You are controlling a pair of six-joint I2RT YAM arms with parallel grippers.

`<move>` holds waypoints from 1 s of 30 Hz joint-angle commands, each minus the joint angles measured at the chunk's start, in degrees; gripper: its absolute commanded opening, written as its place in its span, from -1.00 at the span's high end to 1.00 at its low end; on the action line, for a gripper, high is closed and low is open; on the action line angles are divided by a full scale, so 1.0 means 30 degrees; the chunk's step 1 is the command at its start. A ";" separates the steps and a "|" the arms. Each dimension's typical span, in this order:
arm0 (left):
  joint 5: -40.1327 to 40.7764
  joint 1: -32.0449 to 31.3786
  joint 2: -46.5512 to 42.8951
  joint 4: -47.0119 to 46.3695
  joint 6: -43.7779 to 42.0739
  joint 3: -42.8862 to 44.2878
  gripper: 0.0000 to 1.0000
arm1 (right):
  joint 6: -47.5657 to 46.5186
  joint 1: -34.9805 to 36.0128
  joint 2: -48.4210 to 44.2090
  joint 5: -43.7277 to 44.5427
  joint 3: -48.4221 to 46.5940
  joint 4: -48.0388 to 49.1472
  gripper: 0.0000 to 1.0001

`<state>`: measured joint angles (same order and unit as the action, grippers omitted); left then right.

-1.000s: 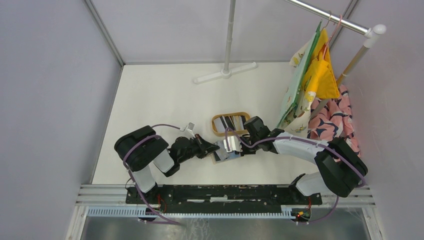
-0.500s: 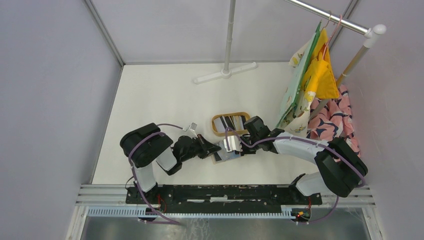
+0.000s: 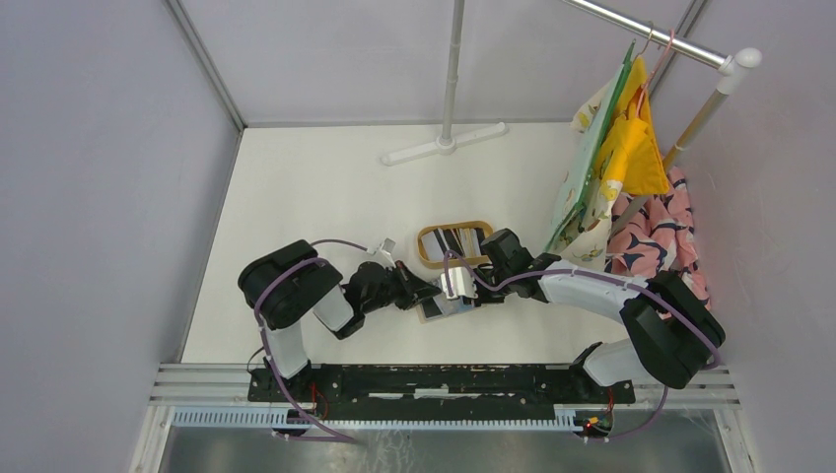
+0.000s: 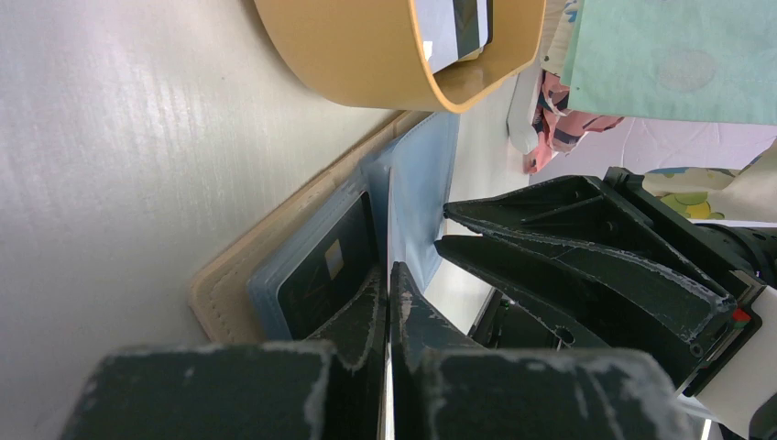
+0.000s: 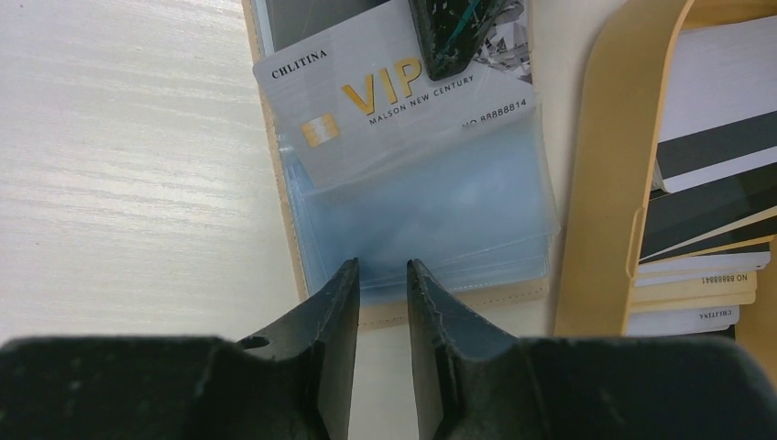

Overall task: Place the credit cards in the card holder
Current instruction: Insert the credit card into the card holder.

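In the open tan card holder (image 5: pixel 403 307), left fingers (image 5: pixel 454 41) pinch a silver VIP card (image 5: pixel 366 101); right fingers (image 5: pixel 380 302) nearly closed.

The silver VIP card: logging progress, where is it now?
In the right wrist view, the silver VIP card sits half inside the beige card holder's clear blue sleeve, left of the oval wooden tray.

You have an oval wooden tray (image 3: pixel 426 243) near the middle of the white counter (image 3: pixel 306 187). A white T-shaped stand (image 3: pixel 446 144) rises at the far edge. On the right, a rail (image 3: pixel 651 33) carries hanging cloths (image 3: pixel 623 148) (yellow, green, and a pink patterned one lower down).
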<state>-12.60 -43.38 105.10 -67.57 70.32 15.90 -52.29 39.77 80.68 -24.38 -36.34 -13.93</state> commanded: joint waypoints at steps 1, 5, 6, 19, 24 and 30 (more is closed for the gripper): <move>-0.0163 -0.0058 0.0136 0.0860 0.0484 0.0466 0.96 | 0.0300 0.0097 -0.0258 0.0247 -0.0487 0.0297 0.36; -0.0160 -0.0089 0.0173 0.0718 0.0574 0.0279 0.97 | 0.0323 0.0076 -0.0293 0.0132 -0.0456 0.0308 0.36; -0.0179 -0.0075 0.0170 0.0700 0.0566 0.0282 0.96 | 0.0322 0.0072 -0.0293 0.0091 -0.0456 0.0306 0.35; -0.1344 0.0917 -0.0991 0.2823 -0.1819 0.0617 0.96 | 0.0292 0.0086 -0.0283 -0.0072 -0.0441 0.0312 0.33; -0.1030 0.0916 -0.2029 0.5475 -0.3339 0.1380 0.96 | 0.0293 0.0047 -0.0283 -0.0043 -0.0434 0.0310 0.32; -0.1366 0.0923 -0.1282 0.4843 -0.3343 0.1785 0.96 | 0.0292 0.0051 -0.0231 0.0001 -0.0427 0.0308 0.32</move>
<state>-16.71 -40.95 100.09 -53.93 64.60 19.97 -52.12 39.77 80.62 -24.34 -36.34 -13.85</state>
